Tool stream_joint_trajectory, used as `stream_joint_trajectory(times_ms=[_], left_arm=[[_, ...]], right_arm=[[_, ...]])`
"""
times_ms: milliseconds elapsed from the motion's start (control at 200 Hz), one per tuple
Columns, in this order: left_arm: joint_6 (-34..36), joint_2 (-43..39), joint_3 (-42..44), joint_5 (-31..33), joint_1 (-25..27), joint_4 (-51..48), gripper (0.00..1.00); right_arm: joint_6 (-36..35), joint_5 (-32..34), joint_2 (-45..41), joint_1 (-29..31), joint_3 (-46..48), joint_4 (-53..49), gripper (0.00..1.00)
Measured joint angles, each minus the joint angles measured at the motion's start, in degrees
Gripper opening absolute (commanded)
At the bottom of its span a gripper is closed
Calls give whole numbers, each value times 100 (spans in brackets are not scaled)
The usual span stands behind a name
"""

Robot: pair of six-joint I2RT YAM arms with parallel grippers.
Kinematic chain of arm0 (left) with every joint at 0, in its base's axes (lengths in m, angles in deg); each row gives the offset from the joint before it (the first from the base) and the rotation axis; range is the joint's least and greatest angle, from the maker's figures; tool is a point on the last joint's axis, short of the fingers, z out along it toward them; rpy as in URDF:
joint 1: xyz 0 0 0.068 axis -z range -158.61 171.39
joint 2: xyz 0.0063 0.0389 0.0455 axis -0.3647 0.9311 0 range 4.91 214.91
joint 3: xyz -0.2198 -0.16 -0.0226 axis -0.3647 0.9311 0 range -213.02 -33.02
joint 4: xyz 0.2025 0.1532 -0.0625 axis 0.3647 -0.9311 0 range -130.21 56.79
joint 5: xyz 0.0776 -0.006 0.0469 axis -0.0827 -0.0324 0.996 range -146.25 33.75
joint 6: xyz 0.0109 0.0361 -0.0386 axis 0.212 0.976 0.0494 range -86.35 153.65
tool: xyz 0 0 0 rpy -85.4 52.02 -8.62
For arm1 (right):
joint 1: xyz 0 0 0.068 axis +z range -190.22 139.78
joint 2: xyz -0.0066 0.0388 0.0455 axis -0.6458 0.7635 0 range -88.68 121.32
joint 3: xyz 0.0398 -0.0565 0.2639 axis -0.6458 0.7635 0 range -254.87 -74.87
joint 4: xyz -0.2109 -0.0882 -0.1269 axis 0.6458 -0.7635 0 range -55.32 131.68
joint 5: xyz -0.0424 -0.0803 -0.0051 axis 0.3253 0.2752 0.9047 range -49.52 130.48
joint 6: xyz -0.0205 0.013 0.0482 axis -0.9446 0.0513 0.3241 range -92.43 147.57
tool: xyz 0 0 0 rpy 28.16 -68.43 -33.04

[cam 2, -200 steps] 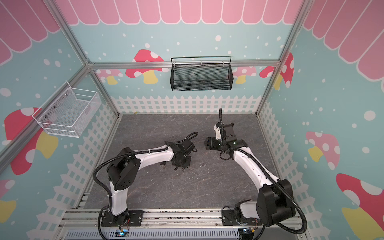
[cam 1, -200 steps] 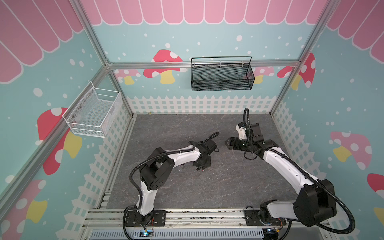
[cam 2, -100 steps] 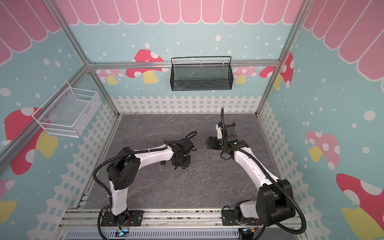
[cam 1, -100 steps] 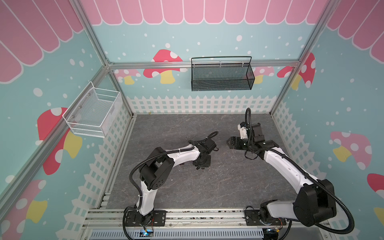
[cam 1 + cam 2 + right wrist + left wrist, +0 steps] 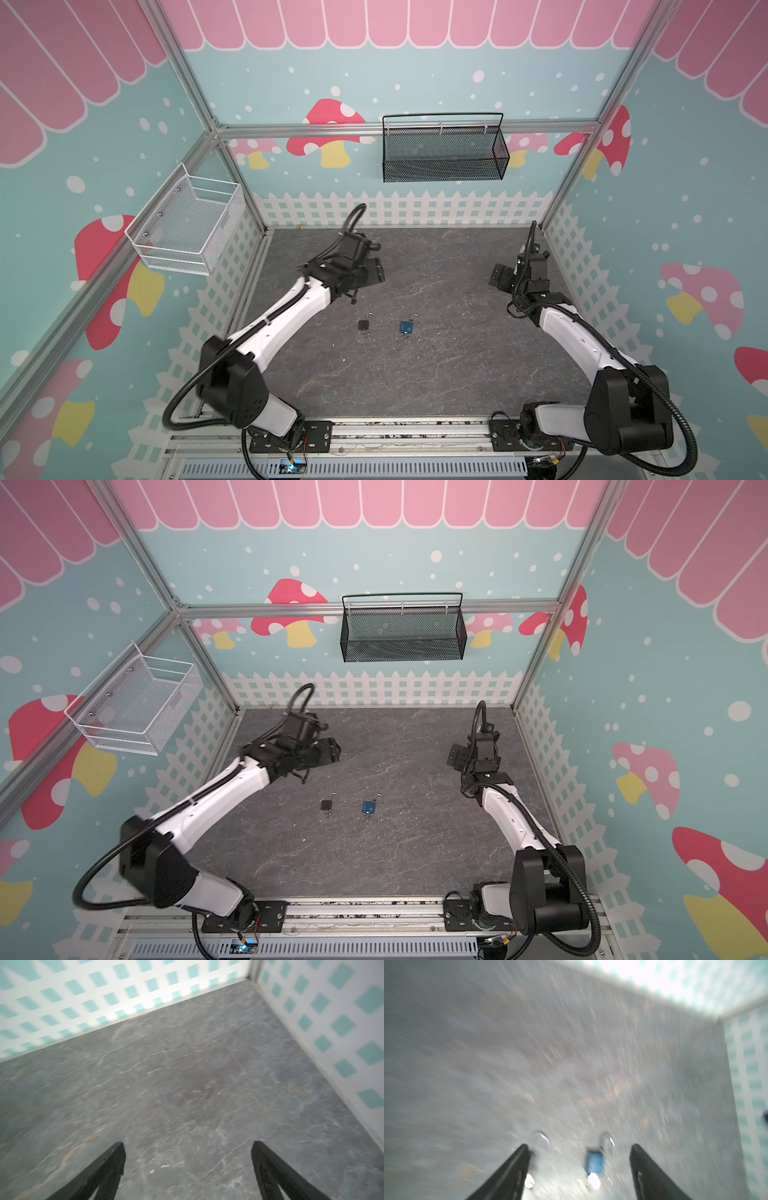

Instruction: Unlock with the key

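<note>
Two padlocks lie side by side, a little apart, near the middle of the dark grey marbled desk (image 5: 436, 374), and neither touches an arm. One is a small black padlock with a silver shackle (image 5: 364, 324) (image 5: 327, 804). The other is a small blue padlock with a silver shackle (image 5: 407, 327) (image 5: 368, 807). Both shackles point toward the back wall. A small metal ring (image 5: 364, 333) shows at the near end of the black one, but it is too small to tell whether a key sits in either lock. The left gripper (image 5: 375, 272) (image 5: 330, 749) hangs above the desk, behind and to the left of the padlocks, with its jaws spread wide and nothing between them. Its wrist view is heavily blurred. There the blue padlock (image 5: 595, 1162) appears between the two black fingers (image 5: 517, 1165) of the left gripper (image 5: 579, 1146), and the black padlock is mostly hidden behind one finger. The right gripper (image 5: 498, 275) (image 5: 455, 755) is well off to the right near the fence-printed side wall. Its jaws are also wide apart and hold nothing, and its wrist view shows only bare desk between them (image 5: 189, 1145).
</note>
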Motion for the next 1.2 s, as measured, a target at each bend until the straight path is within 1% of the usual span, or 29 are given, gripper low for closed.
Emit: stream_joint_trajectory(times_ms=[55,140,195,265,340,415,570,635,675,705,840,991,1196], left_arm=[[168,-358,404,404,-713,306,93],[468,-509,1158,999,-1714,946,96],[678,-446,1733,1228,-2146,1425,98],[933,-278,2413,1379,-2404,2050,99],[1235,-103,3012,1377,-2398,2767,99],[1615,24,3497,1399,-2258,3615,99],[2295,90,4439,1305,-1937,5713,99],[2514,297,4817,1182,-1878,6743,100],[2653,485,5025,1095,-1849,7298,100],[2719,562,5117,1008,-1845,7438,100],[2844,684,5115,715,-1906,7779,100],[2881,664,5093,660,-1950,8179,99],[2942,658,5090,664,-1878,8334,100]], right_arm=[[-122,354,68,-87,306,345,97],[-396,815,297,-190,658,1003,97],[-590,994,470,-260,837,1482,97],[-844,1071,715,-332,1067,2179,97],[-1115,1047,940,-365,1322,2852,97],[-1357,874,1082,-389,1613,3504,97],[-1888,105,1071,-407,2511,5036,98],[-2076,-236,1038,-407,2824,5560,98],[-2229,-511,1051,-407,3067,6063,98],[-2330,-706,1088,-407,3239,6450,98],[-2531,-1213,1182,-415,3324,6850,98],[-2618,-1399,1174,-439,3322,7241,98],[-2651,-1497,1176,-439,3322,7342,98]])
